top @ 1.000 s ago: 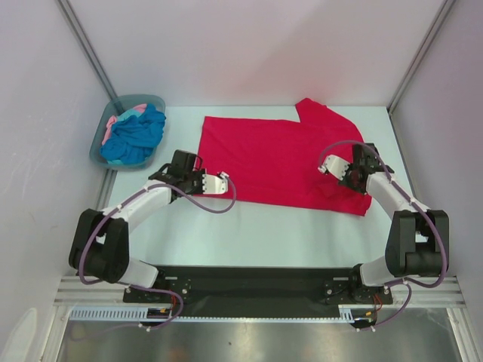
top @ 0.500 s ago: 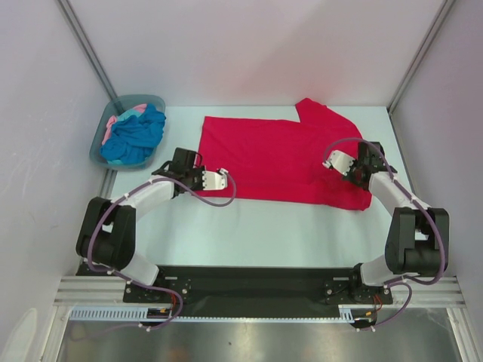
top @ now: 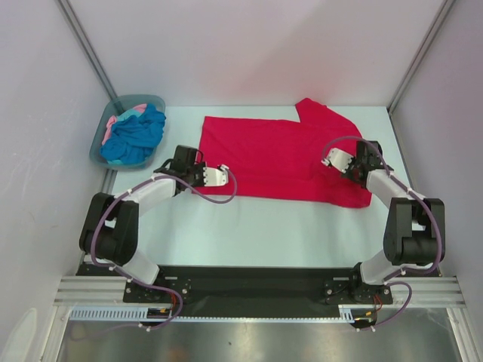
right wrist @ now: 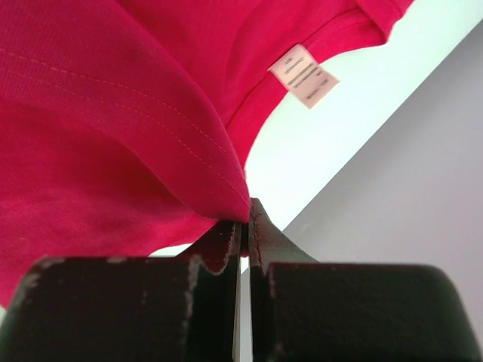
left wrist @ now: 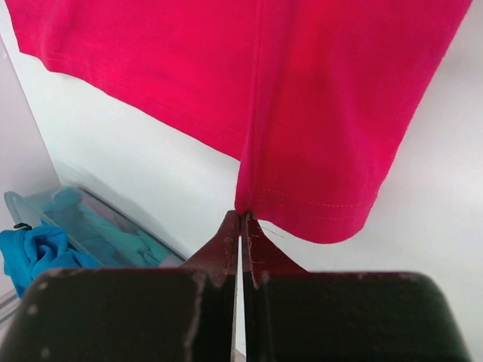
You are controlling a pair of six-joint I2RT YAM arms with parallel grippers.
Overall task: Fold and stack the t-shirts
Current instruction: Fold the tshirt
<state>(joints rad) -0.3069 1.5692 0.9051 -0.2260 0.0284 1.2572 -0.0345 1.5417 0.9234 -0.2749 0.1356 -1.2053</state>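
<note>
- My left gripper (left wrist: 240, 220) is clamped shut on the hem of the red t-shirt (top: 279, 154), at its near-left corner.
- My right gripper (right wrist: 245, 217) is pinched shut on a fold of the same shirt on its right side, near the right edge of the table (top: 264, 226).
- The shirt lies spread over the table's far half.
- The blue t-shirt (top: 137, 137) and pink t-shirt (top: 113, 121) sit bunched in the tub (top: 155, 100) at the far-left corner.

Nothing is legible: the pale label (right wrist: 304, 75) on the crimson t-shirt (right wrist: 113, 136), above the right hand (right wrist: 245, 220), bears only blurred print.
</note>
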